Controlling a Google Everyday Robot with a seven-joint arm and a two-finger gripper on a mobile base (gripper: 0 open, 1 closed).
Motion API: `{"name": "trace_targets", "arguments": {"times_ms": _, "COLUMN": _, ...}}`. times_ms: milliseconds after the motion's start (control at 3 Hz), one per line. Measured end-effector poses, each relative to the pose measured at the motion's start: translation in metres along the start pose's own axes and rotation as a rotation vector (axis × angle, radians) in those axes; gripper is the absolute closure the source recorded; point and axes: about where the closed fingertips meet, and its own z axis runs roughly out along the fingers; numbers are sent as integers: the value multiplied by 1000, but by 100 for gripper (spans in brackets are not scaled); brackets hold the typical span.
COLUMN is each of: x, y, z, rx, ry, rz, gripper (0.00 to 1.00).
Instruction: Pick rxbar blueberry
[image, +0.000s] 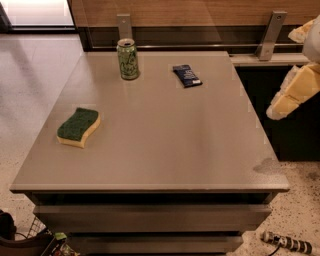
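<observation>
The rxbar blueberry (187, 76), a flat dark-blue bar, lies on the grey worktop (165, 150) in the upper middle of the frame, to the right of an upright green can (128, 59). A green-and-yellow sponge (79, 127) lies well apart at left centre. The claw (290, 95) hangs beyond the worktop at the frame's right edge; it is spread wide open.

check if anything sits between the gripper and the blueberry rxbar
Nothing visible does. The gripper hangs off the right side of the table; the rxbar blueberry lies flat near the far edge, with only bare surface between them. The green can and the sponge sit further left, off that line.
</observation>
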Motion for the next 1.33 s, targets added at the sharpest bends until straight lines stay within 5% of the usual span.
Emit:
{"name": "trace_targets", "arguments": {"times_ms": 667, "x": -13, "y": -67, "z": 59, "rx": 137, "ry": -293, "rz": 357, "gripper": 0}}
{"name": "trace_targets", "arguments": {"times_ms": 1333, "x": -30, "y": -92, "z": 80, "rx": 235, "ry": -402, "rz": 569, "gripper": 0}}
